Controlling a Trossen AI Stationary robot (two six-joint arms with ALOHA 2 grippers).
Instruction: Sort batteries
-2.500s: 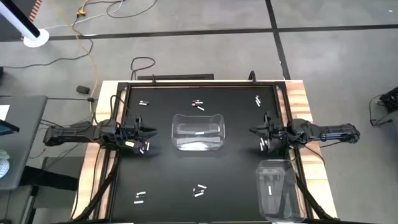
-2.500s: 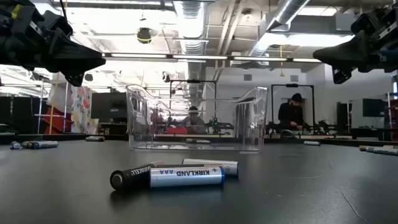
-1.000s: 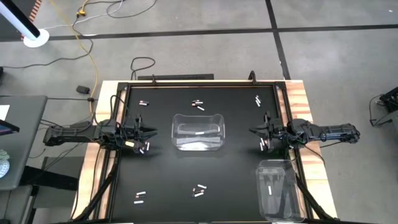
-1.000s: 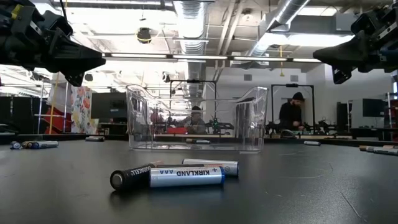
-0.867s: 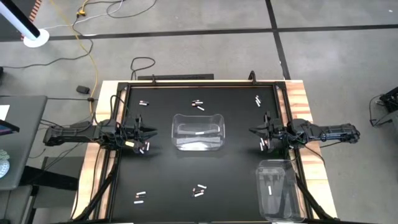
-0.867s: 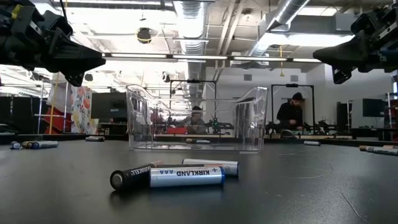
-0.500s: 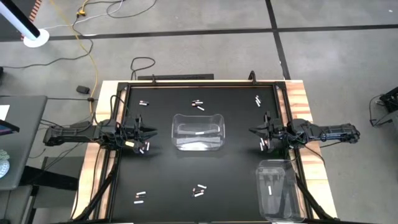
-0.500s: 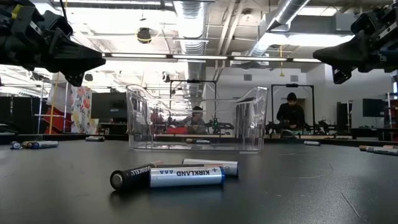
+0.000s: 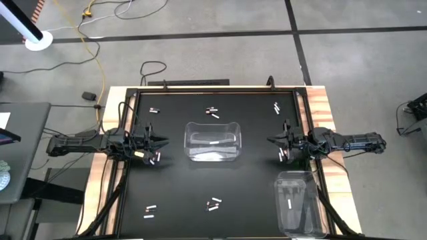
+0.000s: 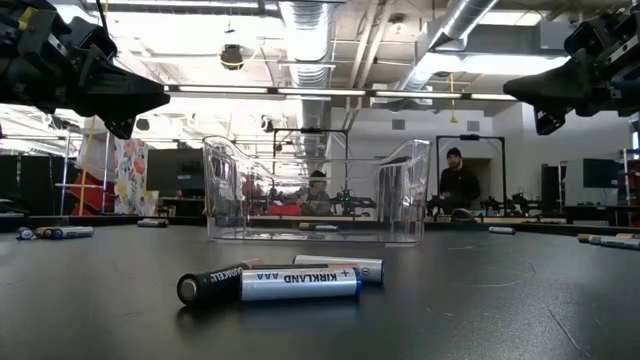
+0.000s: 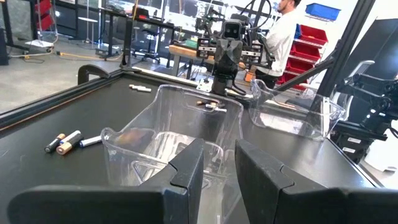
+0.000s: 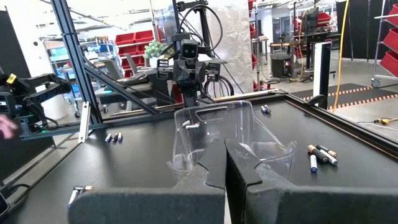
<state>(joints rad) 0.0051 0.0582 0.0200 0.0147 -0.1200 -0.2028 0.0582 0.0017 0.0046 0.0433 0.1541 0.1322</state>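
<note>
Batteries lie in small clusters on the black mat: far left [image 9: 154,110], far middle [image 9: 212,112], far right [image 9: 276,107], near left [image 9: 150,211] and near middle [image 9: 213,204], which the low view shows close up [image 10: 300,282]. Three lie below my left gripper [image 9: 163,140], a pair below my right gripper [image 9: 270,140]. Both grippers hang level above the mat and face the clear bin [image 9: 212,141] in the middle, which holds one battery [image 9: 214,142]. My left gripper [image 11: 219,160] has a small gap with nothing in it; my right gripper [image 12: 224,152] is shut and empty.
A second clear bin [image 9: 293,203] stands at the near right of the mat with a battery [image 9: 290,200] in it. Wooden table edges [image 9: 327,113] frame the mat. A person [image 10: 458,185] stands in the room beyond the table.
Both arms have kept still, and no battery or bin has moved. Only the person in the room behind has stepped a little to the left in the low view.
</note>
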